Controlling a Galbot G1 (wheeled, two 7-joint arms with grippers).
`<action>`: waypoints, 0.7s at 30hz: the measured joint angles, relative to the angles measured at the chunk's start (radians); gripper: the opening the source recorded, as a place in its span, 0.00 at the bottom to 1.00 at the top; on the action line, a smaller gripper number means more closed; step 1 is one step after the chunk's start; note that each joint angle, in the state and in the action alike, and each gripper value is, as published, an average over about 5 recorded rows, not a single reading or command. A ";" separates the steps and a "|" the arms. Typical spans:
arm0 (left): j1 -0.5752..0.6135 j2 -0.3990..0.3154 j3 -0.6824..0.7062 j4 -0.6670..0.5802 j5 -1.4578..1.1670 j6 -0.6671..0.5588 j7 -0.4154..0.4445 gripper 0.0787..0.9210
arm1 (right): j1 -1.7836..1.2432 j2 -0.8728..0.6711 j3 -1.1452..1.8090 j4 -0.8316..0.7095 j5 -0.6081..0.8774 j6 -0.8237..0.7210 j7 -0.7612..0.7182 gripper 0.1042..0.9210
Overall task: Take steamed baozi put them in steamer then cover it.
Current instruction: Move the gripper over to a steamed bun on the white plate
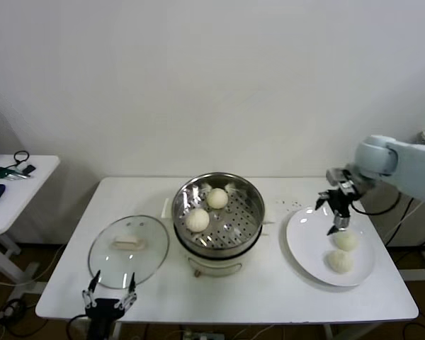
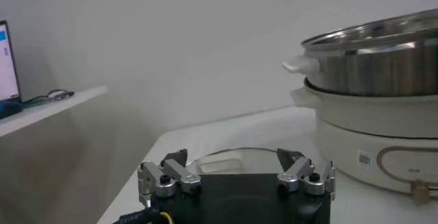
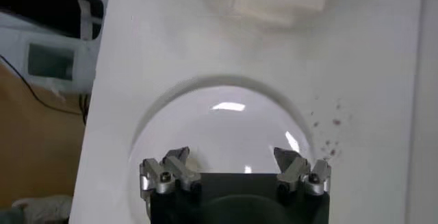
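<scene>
Jaws of the right gripper (image 1: 338,221) stand apart over the white plate (image 1: 308,244), well above it, toward the farther steamed baozi; its twin (image 1: 340,261) lies beside. Round buns, no long axis. Left gripper (image 1: 108,293), jaws apart, waits by the cover (image 1: 128,251).

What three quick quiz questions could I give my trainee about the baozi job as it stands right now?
1. How many steamed baozi lie in the steamer, and how many on the white plate?
2. True or false: the cover is on the steamer.
3. Which gripper is over the plate: A left gripper, B right gripper?

Key: 1. Two and two. 2. False; it lies on the table, left of the steamer. 3. B, open and empty.
</scene>
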 measured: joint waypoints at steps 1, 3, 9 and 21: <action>-0.002 -0.002 0.002 0.000 0.004 0.001 0.000 0.88 | -0.024 -0.009 0.017 -0.005 -0.019 0.004 0.000 0.88; -0.005 -0.007 0.006 -0.001 0.013 0.002 -0.001 0.88 | -0.073 -0.024 0.052 -0.015 -0.055 0.010 0.000 0.88; -0.012 -0.016 0.007 0.000 0.029 0.003 -0.001 0.88 | -0.207 -0.052 0.149 -0.049 -0.138 0.021 0.002 0.88; -0.014 -0.017 -0.004 0.018 0.023 0.000 -0.003 0.88 | -0.373 -0.042 0.261 -0.111 -0.210 0.029 0.013 0.88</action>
